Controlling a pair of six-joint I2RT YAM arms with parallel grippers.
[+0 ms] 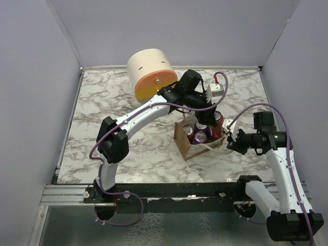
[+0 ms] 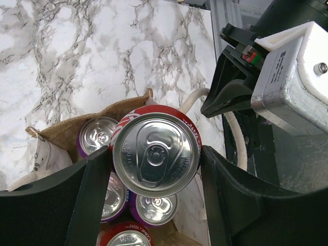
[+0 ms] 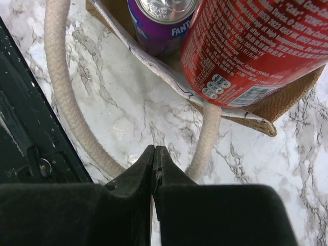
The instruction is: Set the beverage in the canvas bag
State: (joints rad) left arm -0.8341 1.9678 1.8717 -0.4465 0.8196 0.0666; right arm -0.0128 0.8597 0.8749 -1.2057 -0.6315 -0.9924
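Now | left claw point(image 2: 155, 156) clamps red can point(image 2: 156, 138) | over canvas bag point(image 2: 120, 108)

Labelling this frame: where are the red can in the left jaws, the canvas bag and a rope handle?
red can point(image 2: 155, 155): left wrist view, silver lid.
canvas bag point(image 1: 180, 137): top external view, tan side wall.
rope handle point(image 3: 57, 51): right wrist view, loop's left run.

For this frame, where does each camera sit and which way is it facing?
Top external: above and behind the bases, looking down at the table; both arms show, meeting at the bag.
Left wrist: above the bag, facing down; left fingers clasp a red can.
Right wrist: beside the bag, facing down toward it; right fingers, shut, cover the rope handle at its bend.
Shared: both wrist views show the red can.
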